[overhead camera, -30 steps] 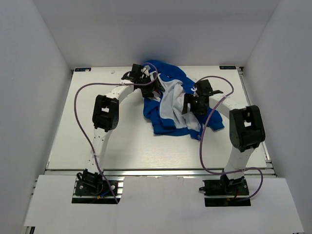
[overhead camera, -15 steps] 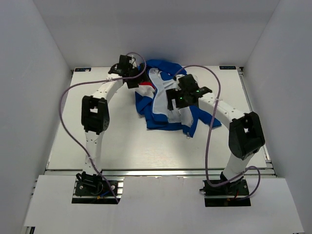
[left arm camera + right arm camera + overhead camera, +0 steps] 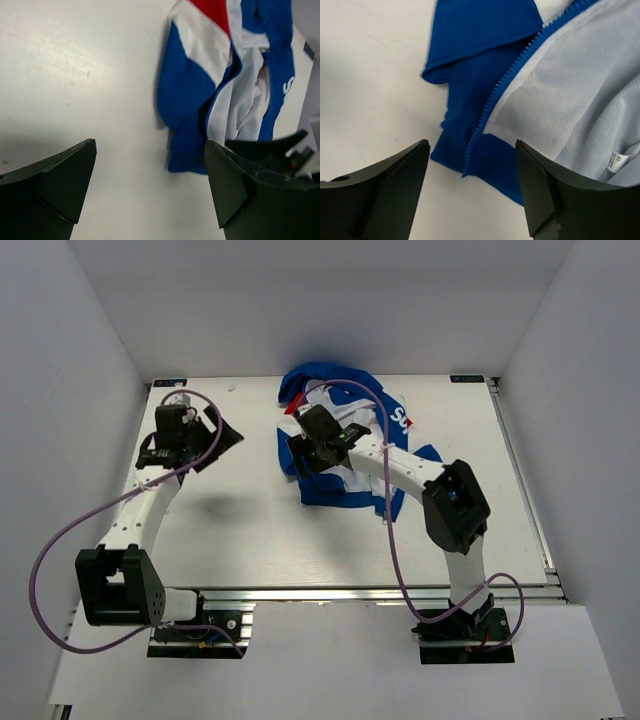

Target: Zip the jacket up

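One second on, the left arm has swung well clear of the jacket, bunched unzipped at the bench's far middle, jaws gaping empty, while the right arm hovers spread jaws over the zipper teeth, so zipping's barely started.

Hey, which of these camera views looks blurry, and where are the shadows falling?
Top external: even light, one soft shadow on the table. Left wrist: the jacket looks soft. Right wrist: zipper teeth and mesh lining fairly sharp.

Right arm lies over the jacket, hiding its middle; chest lettering too small to read. Wrist views: jacket cut off at frame edges.
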`<state>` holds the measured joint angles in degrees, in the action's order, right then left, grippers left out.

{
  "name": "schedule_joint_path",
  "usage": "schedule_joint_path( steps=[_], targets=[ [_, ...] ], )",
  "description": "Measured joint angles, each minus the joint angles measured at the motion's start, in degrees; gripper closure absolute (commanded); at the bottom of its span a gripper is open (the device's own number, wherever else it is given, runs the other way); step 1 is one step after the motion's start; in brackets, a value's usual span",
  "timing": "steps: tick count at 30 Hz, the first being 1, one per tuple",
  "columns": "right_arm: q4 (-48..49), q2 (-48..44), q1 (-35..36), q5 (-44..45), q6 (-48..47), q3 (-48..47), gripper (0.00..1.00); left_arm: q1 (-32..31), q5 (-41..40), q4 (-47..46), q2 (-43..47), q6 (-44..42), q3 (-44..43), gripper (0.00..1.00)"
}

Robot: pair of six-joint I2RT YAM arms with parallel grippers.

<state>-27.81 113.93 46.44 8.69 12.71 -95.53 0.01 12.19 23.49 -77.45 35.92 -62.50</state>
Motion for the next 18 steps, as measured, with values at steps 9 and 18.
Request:
schedule_joint_path(
  steps=[9,18],
  targets=[
    [-5.46,6.01,-0.31,3.76,3.63,-1.55,1.0,-1.22,-0.7,2.16,3.67,0.81,4.09,0.02],
    [-3.5,-1.03,-0.42,-10.78,6.19,-1.79,1.0,-1.22,-0.52,1.97,4.17,1.05,4.7,0.02]
  ],
)
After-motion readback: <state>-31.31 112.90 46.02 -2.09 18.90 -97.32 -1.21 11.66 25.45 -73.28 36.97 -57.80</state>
